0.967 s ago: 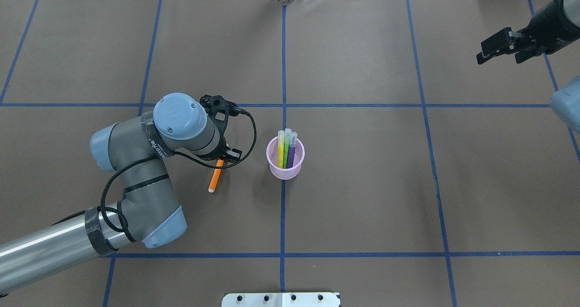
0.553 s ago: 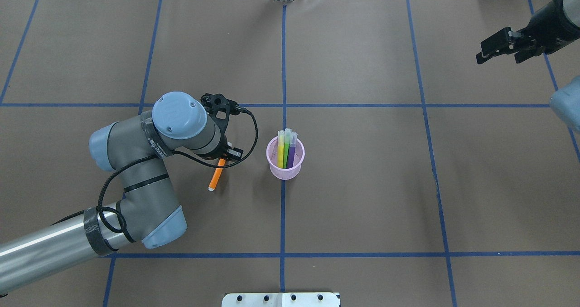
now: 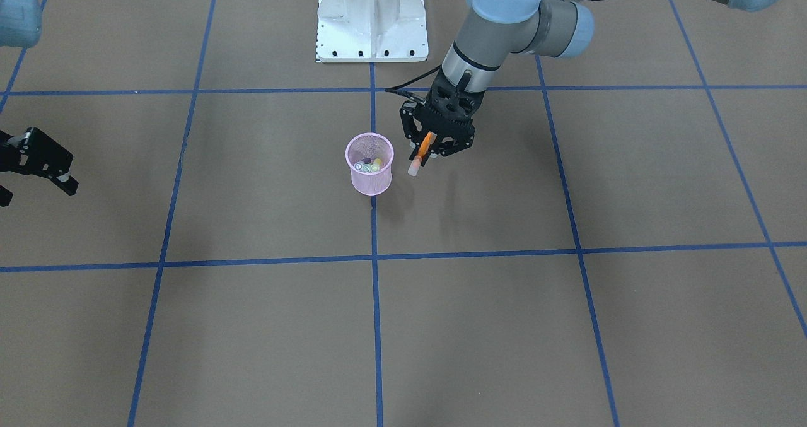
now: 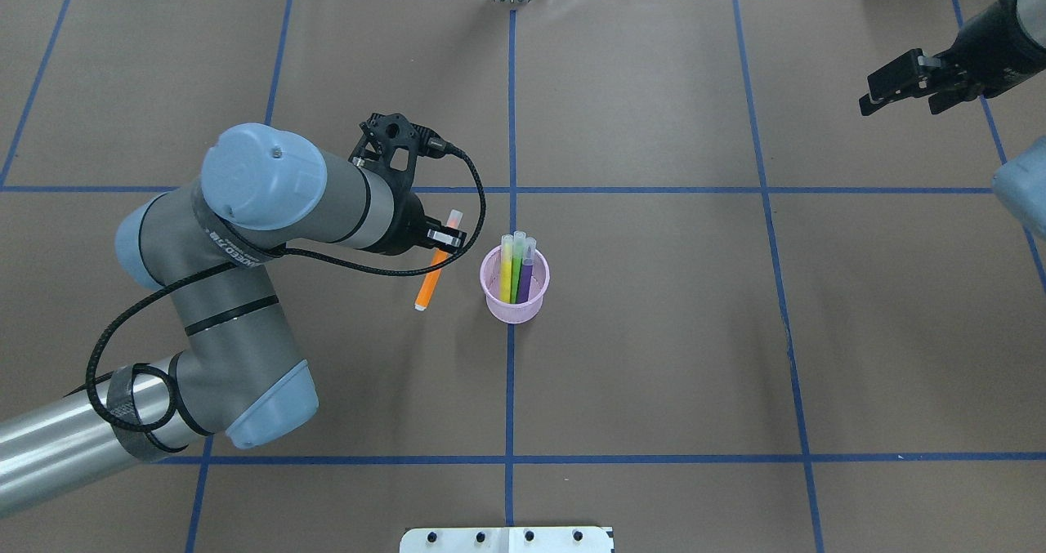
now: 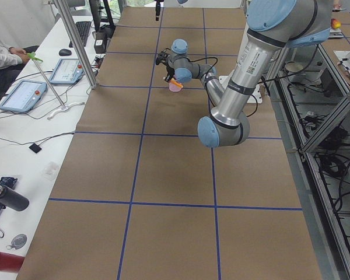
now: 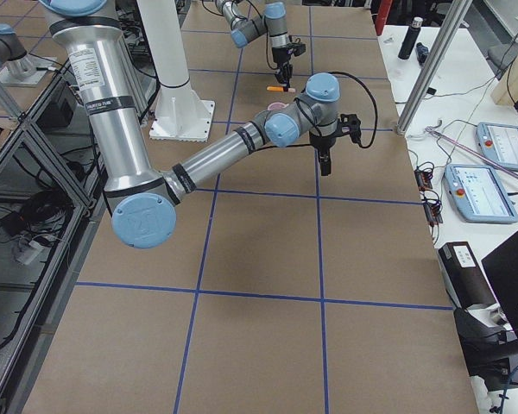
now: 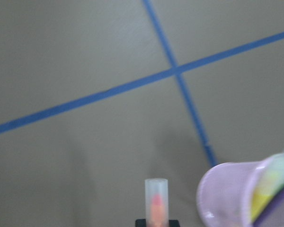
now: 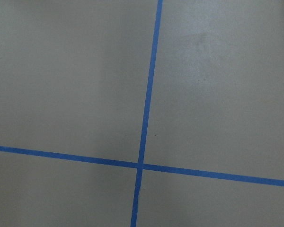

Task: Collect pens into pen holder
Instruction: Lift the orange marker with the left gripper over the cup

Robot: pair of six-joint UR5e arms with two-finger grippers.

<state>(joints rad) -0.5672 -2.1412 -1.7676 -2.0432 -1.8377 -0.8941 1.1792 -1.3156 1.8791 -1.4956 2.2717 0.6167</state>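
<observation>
My left gripper [image 4: 444, 238] is shut on an orange pen [image 4: 428, 285] near its pale cap end and holds it tilted above the table. It hangs just left of the pink mesh pen holder [image 4: 511, 311]. Three pens, yellow, green [image 4: 516, 274] and purple, stand in the holder. In the front-facing view the left gripper [image 3: 434, 144] holds the orange pen [image 3: 426, 143] to the right of the pen holder [image 3: 371, 182]. In the left wrist view the pen's cap [image 7: 156, 198] shows beside the pen holder's rim [image 7: 213, 189]. My right gripper [image 4: 903, 100] hangs open and empty at the far right.
The white robot base [image 3: 372, 17] stands at the robot's edge of the table. Blue tape lines [image 4: 511, 112] divide the brown table cover into squares. Desks with tablets [image 5: 23, 93] and a seated person's sleeve [image 5: 0, 55] lie beyond the far edge.
The left gripper has lifted the orange pen off the table and carried it right, close to the pen holder. The right arm has stayed still.
</observation>
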